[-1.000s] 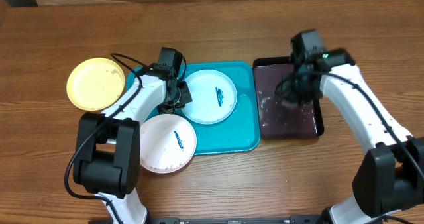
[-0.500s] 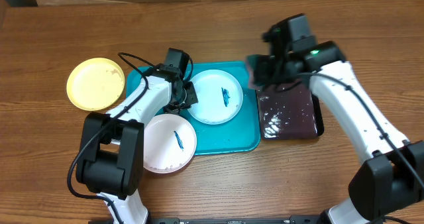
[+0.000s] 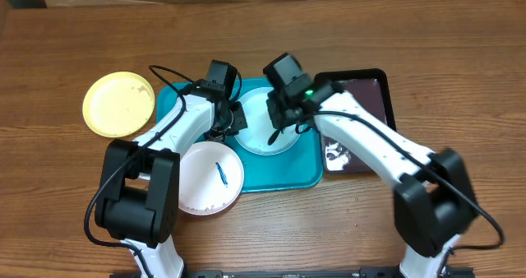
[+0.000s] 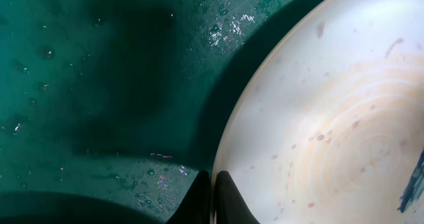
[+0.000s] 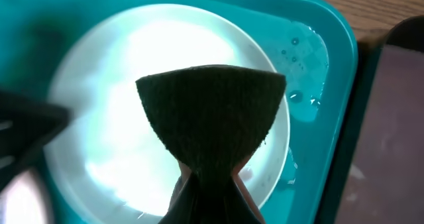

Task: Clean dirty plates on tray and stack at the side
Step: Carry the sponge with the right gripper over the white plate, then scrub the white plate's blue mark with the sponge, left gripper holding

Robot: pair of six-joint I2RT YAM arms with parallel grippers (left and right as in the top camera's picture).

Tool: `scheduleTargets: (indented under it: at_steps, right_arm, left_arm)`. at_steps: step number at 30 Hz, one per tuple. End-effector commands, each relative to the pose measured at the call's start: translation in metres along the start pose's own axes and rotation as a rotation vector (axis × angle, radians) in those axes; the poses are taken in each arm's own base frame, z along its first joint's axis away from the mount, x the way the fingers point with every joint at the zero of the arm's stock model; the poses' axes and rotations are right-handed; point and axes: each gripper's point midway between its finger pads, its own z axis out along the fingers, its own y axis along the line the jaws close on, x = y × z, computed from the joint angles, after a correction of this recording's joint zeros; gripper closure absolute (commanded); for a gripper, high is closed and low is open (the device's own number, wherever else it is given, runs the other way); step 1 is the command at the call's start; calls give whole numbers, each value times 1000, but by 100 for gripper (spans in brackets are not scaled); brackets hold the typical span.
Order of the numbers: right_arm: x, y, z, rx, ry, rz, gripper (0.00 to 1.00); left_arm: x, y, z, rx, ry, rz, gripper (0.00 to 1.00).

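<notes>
Blocking the plate (image 5: 99, 118) centre; sponge (image 5: 211, 111) in right gripper (image 5: 209, 196).

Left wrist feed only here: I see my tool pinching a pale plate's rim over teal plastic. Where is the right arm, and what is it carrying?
Observer: The right tool is shut on a folded dark green sponge. It hangs over the plate that your left tool grips. I cannot tell whether the sponge touches it.
Operator: How many plates besides this one?
Observer: Two. A white plate with a dark smear overlaps the near left corner of the turquoise tray.
Operator: And the other?
Observer: A yellow plate lies on the table, left of the tray, with no smear visible.
</notes>
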Motion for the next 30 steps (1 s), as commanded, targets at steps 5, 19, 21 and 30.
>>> scheduleTargets:
  at_steps: [5,19,21,30]
  right_arm:
    - [-13,-14,21,109,-46,6,96]
    - [2,-26,62,185,2,29,96]
    - [3,-27,64,195,2,53,96]
    - [26,-25,73,166,62,123,96]
  left_arm:
    - [7,2,2,-8,13,-3,96]
    - [7,2,2,-9,14,6,96]
    - [7,2,2,-9,14,8,96]
    - [7,2,2,-10,15,16,96]
